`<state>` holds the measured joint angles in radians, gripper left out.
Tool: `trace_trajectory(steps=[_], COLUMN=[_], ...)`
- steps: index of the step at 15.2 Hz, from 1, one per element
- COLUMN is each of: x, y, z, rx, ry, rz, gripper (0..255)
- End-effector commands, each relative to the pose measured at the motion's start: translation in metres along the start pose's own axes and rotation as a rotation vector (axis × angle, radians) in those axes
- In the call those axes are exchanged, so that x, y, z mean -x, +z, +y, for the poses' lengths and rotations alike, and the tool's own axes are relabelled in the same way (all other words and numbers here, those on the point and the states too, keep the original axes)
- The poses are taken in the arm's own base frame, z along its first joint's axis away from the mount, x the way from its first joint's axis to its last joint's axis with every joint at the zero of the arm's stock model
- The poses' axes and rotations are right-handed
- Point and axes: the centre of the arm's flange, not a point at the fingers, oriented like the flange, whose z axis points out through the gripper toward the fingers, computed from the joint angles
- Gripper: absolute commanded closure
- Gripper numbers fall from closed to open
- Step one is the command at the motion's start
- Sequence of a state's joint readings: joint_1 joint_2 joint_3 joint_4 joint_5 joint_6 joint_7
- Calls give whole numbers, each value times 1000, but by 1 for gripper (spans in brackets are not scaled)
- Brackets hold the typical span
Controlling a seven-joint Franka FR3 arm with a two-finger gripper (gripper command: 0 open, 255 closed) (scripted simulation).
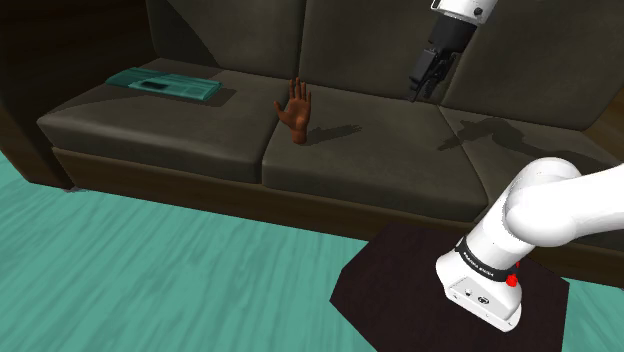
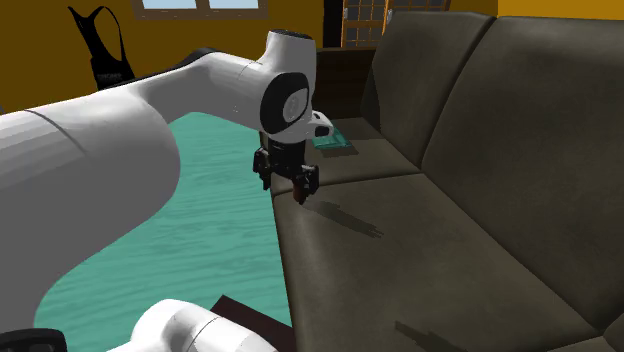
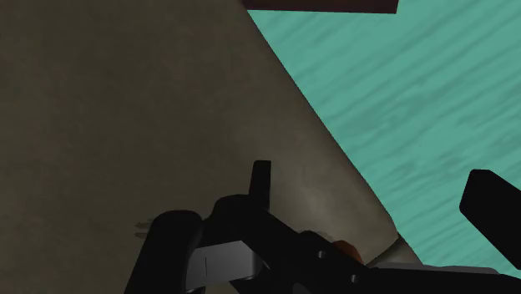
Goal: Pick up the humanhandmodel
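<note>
The hand model (image 1: 295,108) is a small brown hand standing upright, fingers up, on the dark couch seat (image 1: 180,130) near the seam between two cushions. My black gripper (image 1: 425,85) hangs in the air above the seat, well to the shoulder view's right of the hand and higher than it, in front of the backrest. Its fingers stand apart with nothing between them. In the second exterior view the gripper (image 2: 286,172) covers most of the hand model (image 2: 298,197), of which a reddish tip shows just below it. The wrist view has the gripper (image 3: 376,196) over the seat's front edge.
A flat teal book-like object (image 1: 165,84) lies on the cushion at the shoulder view's left. The couch backrest (image 1: 360,40) rises well behind the gripper. Teal floor (image 1: 150,260) runs in front of the couch, and my dark stand (image 1: 400,290) sits there.
</note>
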<state>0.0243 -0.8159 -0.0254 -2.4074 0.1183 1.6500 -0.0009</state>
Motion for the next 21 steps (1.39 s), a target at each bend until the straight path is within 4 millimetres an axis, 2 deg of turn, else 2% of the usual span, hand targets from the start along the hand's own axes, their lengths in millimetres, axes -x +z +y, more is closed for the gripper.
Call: trace_trajectory(steps=[1, 11, 21], x=[0, -121, -234], y=[0, 42, 84], z=[0, -34, -89], rx=[0, 21, 41], ry=[0, -182, -365], rz=[0, -1, -1], gripper=[0, 0, 0])
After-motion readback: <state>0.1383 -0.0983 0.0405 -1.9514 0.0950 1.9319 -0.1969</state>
